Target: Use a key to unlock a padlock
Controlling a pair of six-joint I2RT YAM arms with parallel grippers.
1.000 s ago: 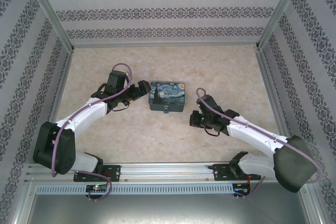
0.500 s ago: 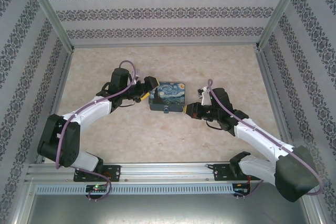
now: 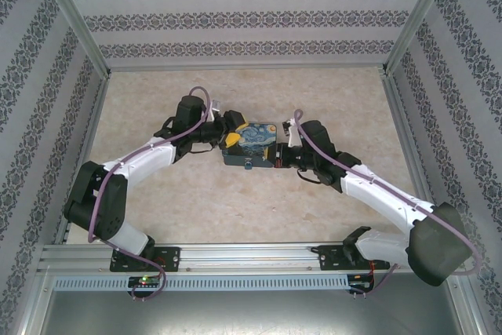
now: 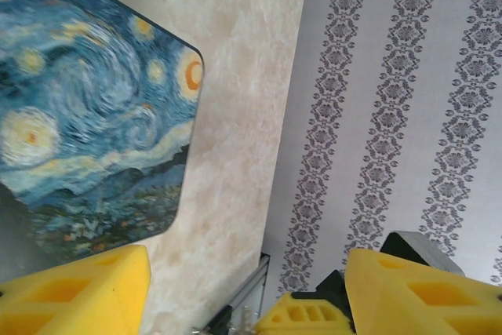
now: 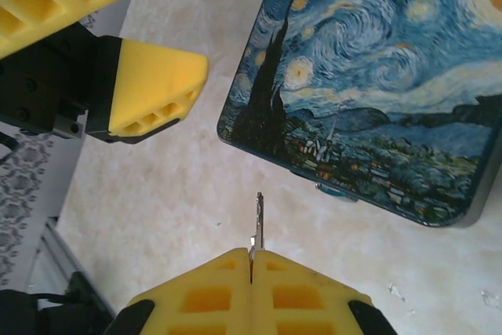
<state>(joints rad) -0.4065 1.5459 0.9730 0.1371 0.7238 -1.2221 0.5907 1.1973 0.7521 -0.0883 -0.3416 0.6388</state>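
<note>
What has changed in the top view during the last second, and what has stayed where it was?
Both arms closed in on the rectangular Starry Night-printed box. The open left gripper moved right, from beside the box's left end to over it. The right gripper, shut on the thin silvery metal key, moved forward and left to the box's right end. The box stayed in place.

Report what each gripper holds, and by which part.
The right gripper pinches the key by one end, the rest sticking out. The left gripper is open, holding nothing.
</note>
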